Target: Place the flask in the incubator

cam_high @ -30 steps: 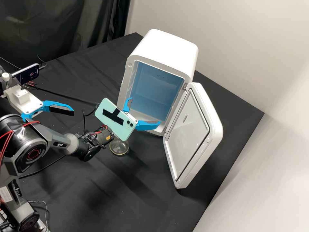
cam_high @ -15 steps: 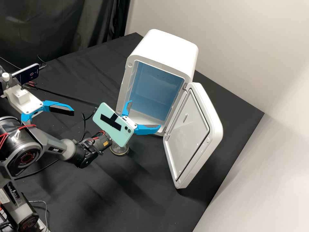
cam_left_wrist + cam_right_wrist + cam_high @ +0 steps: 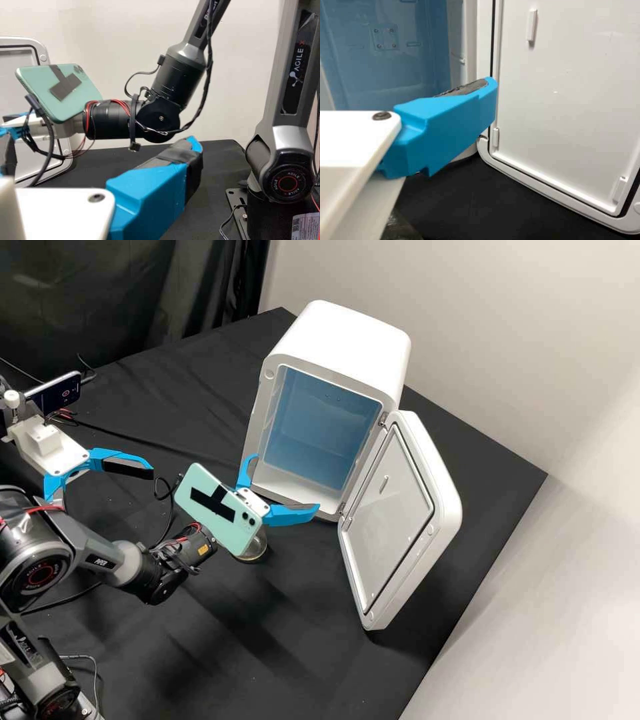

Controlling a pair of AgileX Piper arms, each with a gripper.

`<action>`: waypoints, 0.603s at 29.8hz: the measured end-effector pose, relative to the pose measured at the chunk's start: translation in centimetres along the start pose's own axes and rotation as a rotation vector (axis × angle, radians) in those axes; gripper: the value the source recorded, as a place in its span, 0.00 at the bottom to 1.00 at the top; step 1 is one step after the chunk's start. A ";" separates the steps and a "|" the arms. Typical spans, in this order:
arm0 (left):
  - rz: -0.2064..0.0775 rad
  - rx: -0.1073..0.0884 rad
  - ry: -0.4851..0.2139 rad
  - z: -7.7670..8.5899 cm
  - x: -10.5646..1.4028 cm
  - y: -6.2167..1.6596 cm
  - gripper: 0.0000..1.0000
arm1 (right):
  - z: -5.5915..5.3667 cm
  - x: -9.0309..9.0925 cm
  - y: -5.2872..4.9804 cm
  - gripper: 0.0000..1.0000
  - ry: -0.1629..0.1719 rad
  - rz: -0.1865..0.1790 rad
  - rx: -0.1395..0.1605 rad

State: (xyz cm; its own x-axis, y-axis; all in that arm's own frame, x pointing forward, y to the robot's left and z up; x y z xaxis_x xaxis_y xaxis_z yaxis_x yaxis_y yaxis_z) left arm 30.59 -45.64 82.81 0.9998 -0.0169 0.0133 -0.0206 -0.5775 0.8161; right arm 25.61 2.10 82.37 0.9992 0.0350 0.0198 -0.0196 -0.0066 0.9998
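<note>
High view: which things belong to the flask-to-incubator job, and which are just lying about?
Job: incubator; its open door; clear round vessel on the bench, seemingly the flask; right gripper, open.
Lying about: dark phone mounted on the left gripper; black curtain; left gripper, open, off to the side.

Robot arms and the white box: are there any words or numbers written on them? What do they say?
Upright arm link: white lettering runs up it; it is a maker's name, so not quoted.
Sticker low on that arm: print too small to read.
Forearm in the high view: tiny white lettering, too small to read.
Phone screen at the bench's edge: marks too small to read.
Incubator: no words or numbers that I can see.
</note>
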 end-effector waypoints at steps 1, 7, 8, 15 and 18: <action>0.000 0.000 0.000 0.0 0.0 0.00 1.00 | 0.0 -0.2 -0.2 1.00 0.005 -0.007 -0.002; 0.000 0.000 0.000 0.0 0.0 0.00 1.00 | 0.2 -1.4 -1.1 1.00 0.023 -0.046 -0.020; 0.000 0.000 0.000 0.0 0.0 0.00 1.00 | 0.3 -1.5 -1.2 1.00 0.021 -0.051 -0.020; 0.000 0.000 0.000 0.0 0.0 0.00 1.00 | 0.4 -2.1 -1.7 1.00 0.037 -0.075 -0.030; 0.000 0.000 0.000 0.0 0.0 0.00 1.00 | 0.3 -2.1 -1.7 1.00 0.045 -0.073 -0.031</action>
State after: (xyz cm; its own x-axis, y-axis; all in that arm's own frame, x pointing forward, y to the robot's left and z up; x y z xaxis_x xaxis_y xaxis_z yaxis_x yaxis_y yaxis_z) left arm 30.59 -45.64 82.81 0.9998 -0.0169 0.0133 -0.0206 -0.5775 0.8161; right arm 23.57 1.72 80.67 0.9954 0.0789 -0.0537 0.0516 0.0284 0.9983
